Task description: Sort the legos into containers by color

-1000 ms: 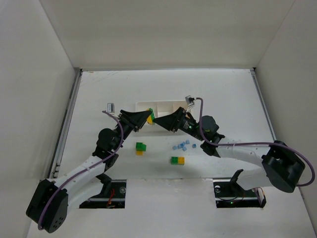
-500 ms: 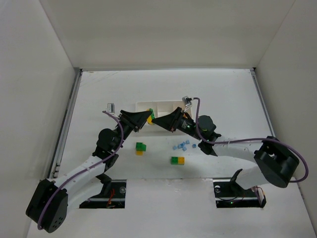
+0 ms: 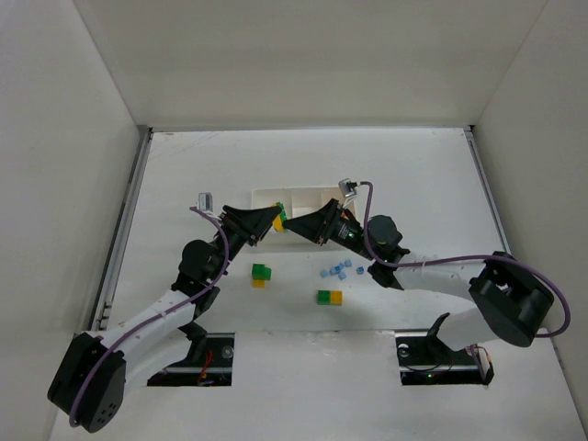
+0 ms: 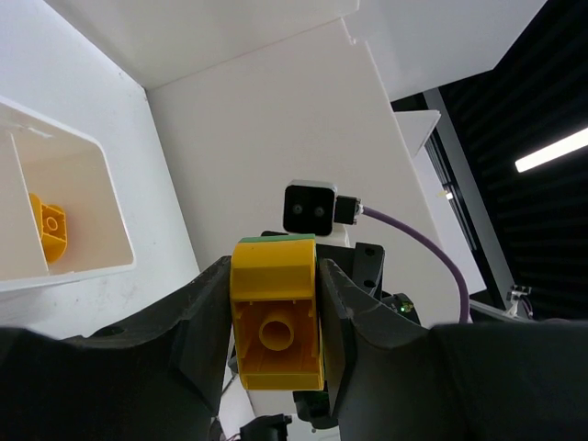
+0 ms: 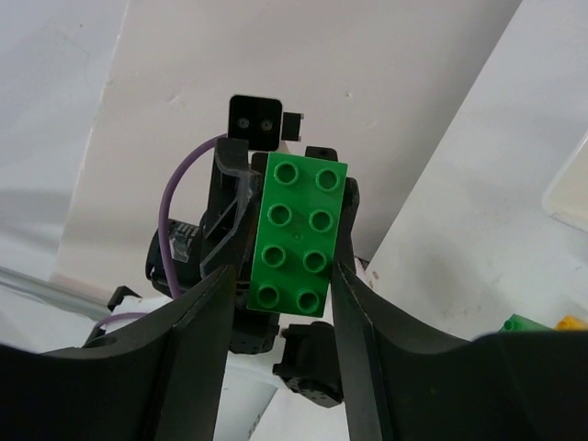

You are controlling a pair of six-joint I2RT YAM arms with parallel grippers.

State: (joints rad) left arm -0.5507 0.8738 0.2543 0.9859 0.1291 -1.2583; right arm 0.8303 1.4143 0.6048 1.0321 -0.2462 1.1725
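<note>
Both arms are meeting in the air over the near edge of the white tray (image 3: 308,197), working on one stacked two-colour pair. The left tool (image 4: 274,276) is gripping the yellow brick (image 4: 276,322), fingers tight on both sides, with a green edge showing on the brick's far face. The right tool (image 5: 282,269) is sitting around the green brick (image 5: 299,234). The jaws are flanking it closely, but I cannot tell whether they are pinching it or standing just off.

A second yellow brick (image 4: 50,230) is already lying in one tray compartment. Two green-yellow pairs (image 3: 262,274) and the light blue pieces (image 3: 338,270) are waiting on the desk (image 3: 423,184) nearer the arm bases.

Risks:
- If the right tool is holding loosely, it is likely to slip off the smooth green sides when the arms pull, leaving the pair joined.
- A sudden snap apart could fling either brick onto the desk or into the wrong compartment.
- A twist instead of a straight pull could rotate the yellow brick in the left grip.
- The tools are working nose to nose high above the tray, so an overshoot could clash the fingers.
</note>
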